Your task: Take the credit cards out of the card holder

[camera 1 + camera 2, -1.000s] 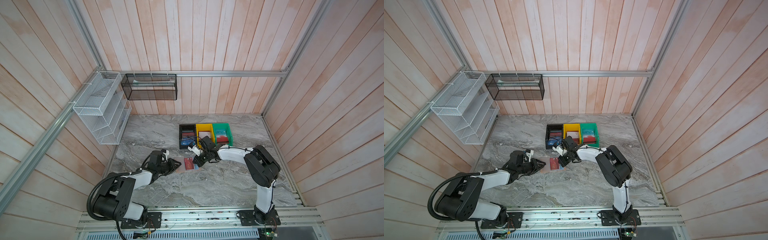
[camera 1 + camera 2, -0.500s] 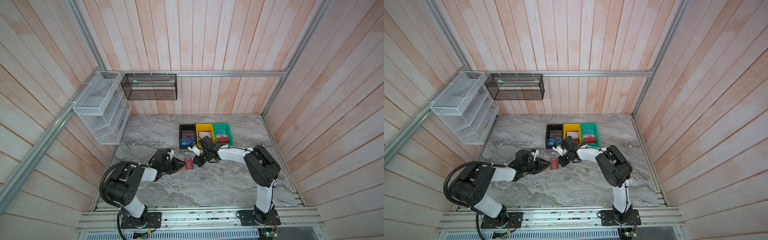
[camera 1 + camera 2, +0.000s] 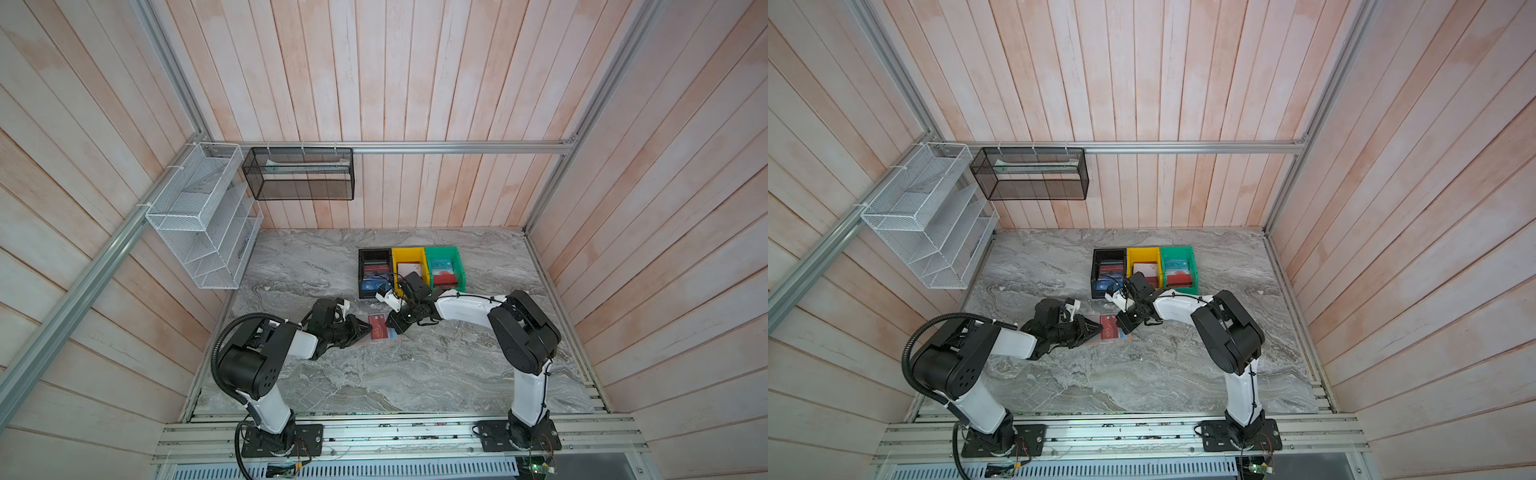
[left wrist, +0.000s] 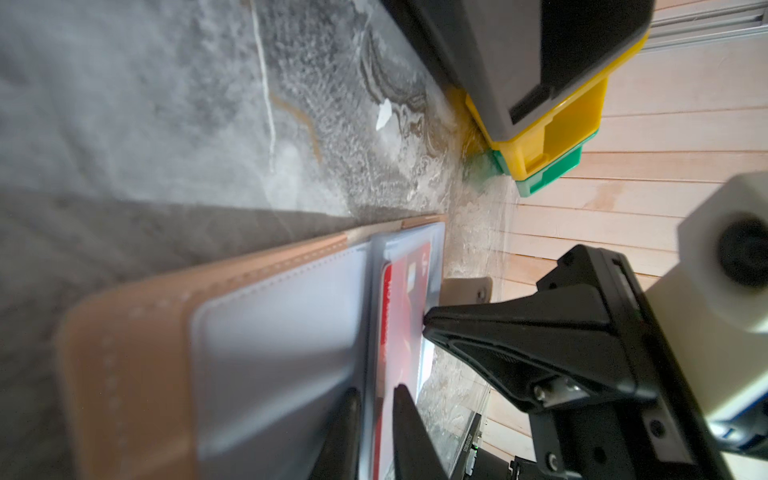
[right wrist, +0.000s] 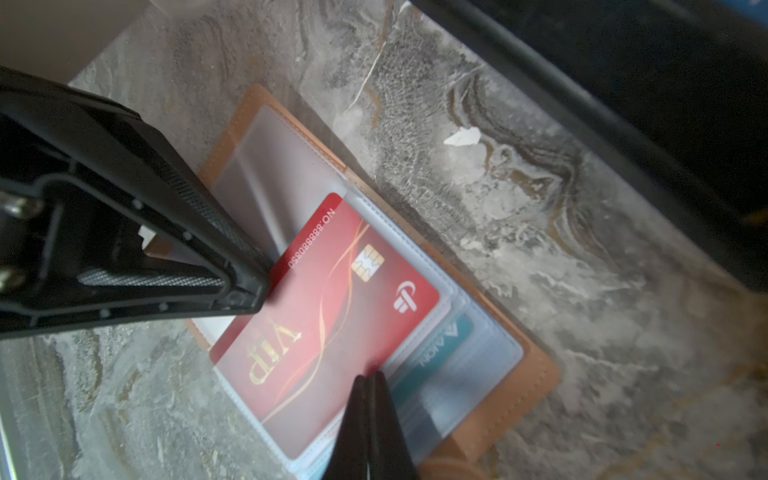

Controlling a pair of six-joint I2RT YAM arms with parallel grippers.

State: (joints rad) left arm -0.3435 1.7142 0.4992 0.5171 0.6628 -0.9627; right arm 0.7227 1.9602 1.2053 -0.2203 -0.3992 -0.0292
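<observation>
One card holder, open, flat on marble table. Your left gripper is closing on exposed edge of red card, partly out of clear sleeve. Your right gripper closed, empty, tips on sleeve.

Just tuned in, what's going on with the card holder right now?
The card holder lies open on the marble table. The right gripper, jaws shut, presses its tip onto the clear sleeve at one edge of the red card. The left gripper is at the card's opposite edge, which sticks out of the sleeve. Its jaws are nearly together around that edge, but a firm grip isn't clear. A blue card sits in a sleeve underneath.
</observation>
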